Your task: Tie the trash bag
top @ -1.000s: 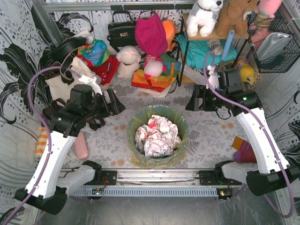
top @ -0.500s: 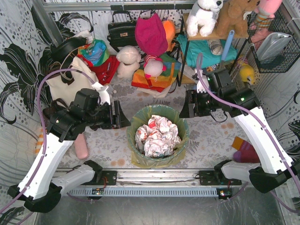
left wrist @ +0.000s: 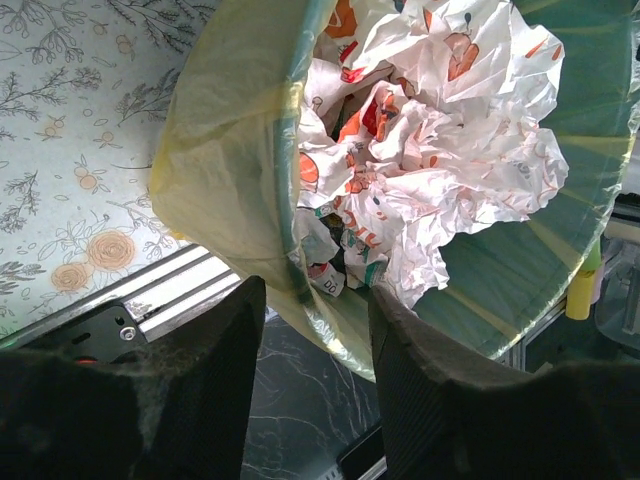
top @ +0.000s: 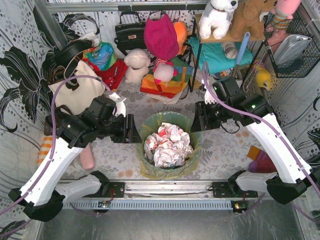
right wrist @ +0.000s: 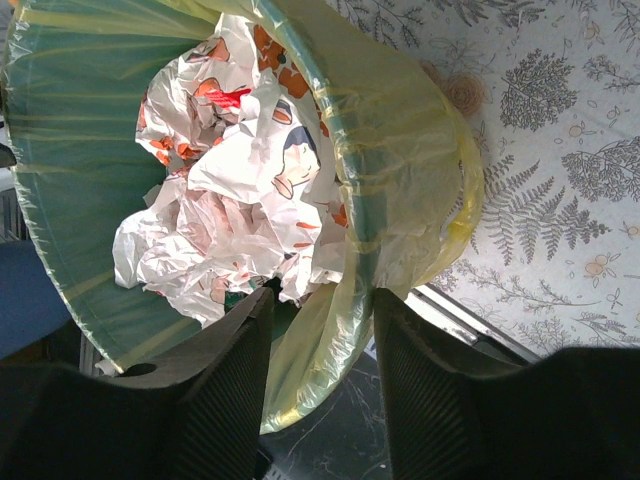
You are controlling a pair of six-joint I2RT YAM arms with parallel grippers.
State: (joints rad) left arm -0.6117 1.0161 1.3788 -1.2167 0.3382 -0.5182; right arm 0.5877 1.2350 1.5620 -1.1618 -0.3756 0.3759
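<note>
- Plastic of the trash bag [top: 150, 171], thin, yellow and see-through, is lining the teal bin [right wrist: 70, 180] and folding out over its rim. The two are standing in the lower middle of the top view, on the flower-printed desk [top: 220, 145].
- The bag's mouth is lying wide open, not gathered or knotted.
- Crumpled paper [top: 169, 145] is filling the bag. It is white, with orange and red printed pictures.
- A scrap [left wrist: 325, 283] low in the left wrist view is showing dark letters, but they are too small to read with any certainty.
- The left end effector [top: 131, 131] is hanging at the left side of the bag's rim with its fingers spread apart. In its own view the rim and the yellow overhang [left wrist: 220, 150] are running down into the gap between the fingers [left wrist: 310, 300].
- The right end effector [top: 197, 117] is hanging at the upper right of the rim, also spread and gripping nothing. In its own view the rim and overhang [right wrist: 420, 170] are passing into its gap [right wrist: 322, 300].
- Whether either one's fingers are touching the plastic cannot be told.
</note>
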